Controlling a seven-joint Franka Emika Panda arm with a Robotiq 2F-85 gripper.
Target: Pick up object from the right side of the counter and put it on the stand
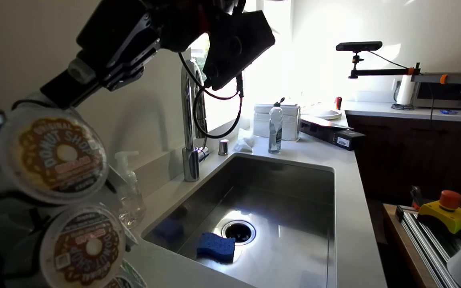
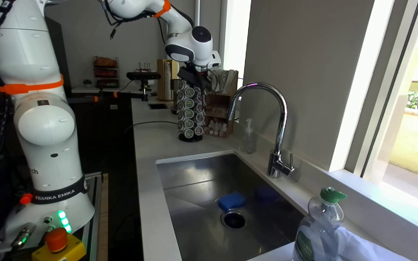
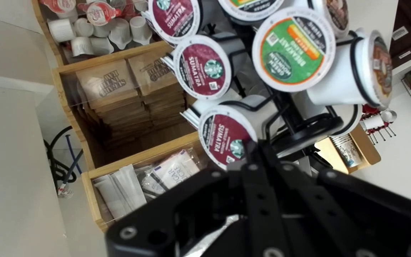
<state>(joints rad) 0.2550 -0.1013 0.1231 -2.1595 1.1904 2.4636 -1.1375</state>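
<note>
The stand, a tall dark rack of round coffee pods, rises from the counter [image 2: 154, 139] on a black base [image 2: 190, 137]. It fills the left of an exterior view [image 1: 8, 196], and its black wire frame [image 3: 309, 130] shows close in the wrist view. My gripper [image 3: 257, 142] is at the rack's top, fingers almost together. A Sumatra pod [image 3: 221, 134] with a maroon lid sits in a wire ring there; its rim runs in between my fingertips. The fingertips [image 1: 52, 94] also show at the rack's top in an exterior view, the contact hidden. Other Sumatra pods [image 3: 203, 67] sit alongside.
A wooden organizer [image 3: 139, 157] with sugar packets and creamers stands right beside the rack. The steel sink [image 1: 294, 200] holds a blue sponge [image 1: 215, 246]. A tall chrome tap [image 2: 283, 119] and a clear soap dispenser [image 2: 248, 137] stand along the wall.
</note>
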